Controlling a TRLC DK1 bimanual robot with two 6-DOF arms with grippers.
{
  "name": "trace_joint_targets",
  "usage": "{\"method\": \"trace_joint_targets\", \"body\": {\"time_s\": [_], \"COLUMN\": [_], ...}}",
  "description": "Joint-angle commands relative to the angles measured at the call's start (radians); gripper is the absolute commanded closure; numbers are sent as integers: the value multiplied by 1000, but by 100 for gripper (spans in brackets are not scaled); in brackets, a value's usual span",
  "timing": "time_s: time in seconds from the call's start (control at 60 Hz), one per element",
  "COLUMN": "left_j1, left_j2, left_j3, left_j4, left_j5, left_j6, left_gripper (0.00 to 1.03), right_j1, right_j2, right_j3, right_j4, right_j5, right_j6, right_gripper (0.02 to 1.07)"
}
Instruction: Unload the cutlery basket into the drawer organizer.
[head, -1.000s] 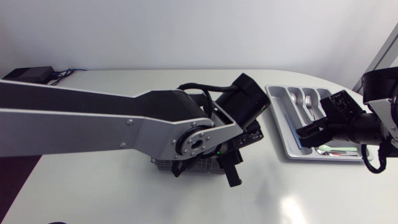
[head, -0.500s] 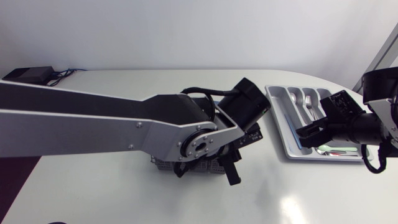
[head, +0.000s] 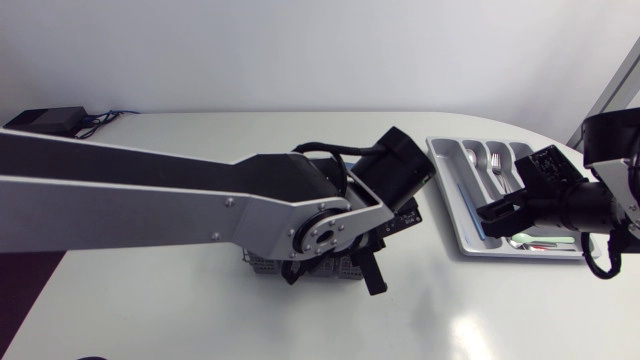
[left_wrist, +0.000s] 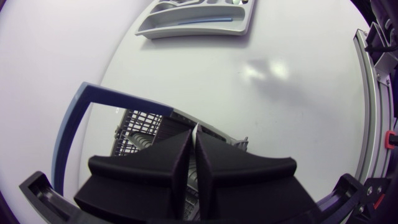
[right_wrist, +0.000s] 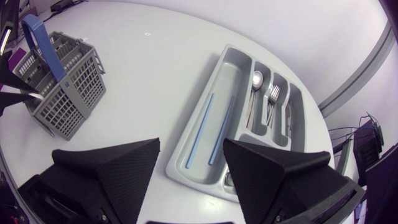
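The left gripper (head: 372, 275) hangs low over the basket (head: 262, 266) in the middle of the head view, its big arm crossing in from the left edge and covering most of the mesh. The fingers are pressed almost together, and a thin pale piece of cutlery (left_wrist: 196, 129) seems to be pinched at their tips (the right wrist view shows the same pale sliver (right_wrist: 34, 96) sticking out beside the basket (right_wrist: 65, 93)). I judge this to be a lift out of the basket, with the grip taken at a slant from above so the piece comes up clear of the mesh walls and the blue handle (left_wrist: 74, 124).

The right gripper (head: 500, 212) hovers over the organizer (head: 462, 215) at the right of the head view. Its fingers are spread wide with nothing between them, probably ready to take or straighten whatever arrives. In its own view the organizer (right_wrist: 186, 162) lies under and ahead of it, with a spoon (right_wrist: 257, 78) and a fork (right_wrist: 272, 93) in the narrow slots and two blue sticks (right_wrist: 202, 127) in the long one. Some unloading looks done, then.

The table (head: 150, 300) is white and smooth with a rounded edge, and a soft glare shows at the lower right of the head view.
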Motion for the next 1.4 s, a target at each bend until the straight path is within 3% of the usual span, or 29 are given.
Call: {"method": "trace_joint_targets", "body": {"time_s": [0.0, 0.383, 0.65, 0.867, 1.05, 1.383], "left_j1": [4, -20, -2, 70, 161, 234], "left_j2": [31, -147, -253, -248, -179, -38], "left_j3": [13, -25, 5, 152, 298, 488], "left_j4": [-9, 66, 123, -44, -196, -360], "left_j5": [-2, -68, -55, 112, 305, 445], "left_j6": [9, 75, 39, -128, -274, -366], "left_gripper": [100, 100, 100, 100, 100, 100], "right_j1": [9, 42, 112, 256, 355, 456], "right_j2": [-16, -54, -318, -461, -453, -215], "right_j3": [-30, -46, -86, -60, -29, 171], "right_j4": [4, 4, -49, -105, -93, -59], "right_j5": [6, -1, -129, -160, -185, -172], "right_j6": [12, 12, 4, 50, 125, 228], "right_gripper": [32, 32, 32, 32, 33, 33]}}
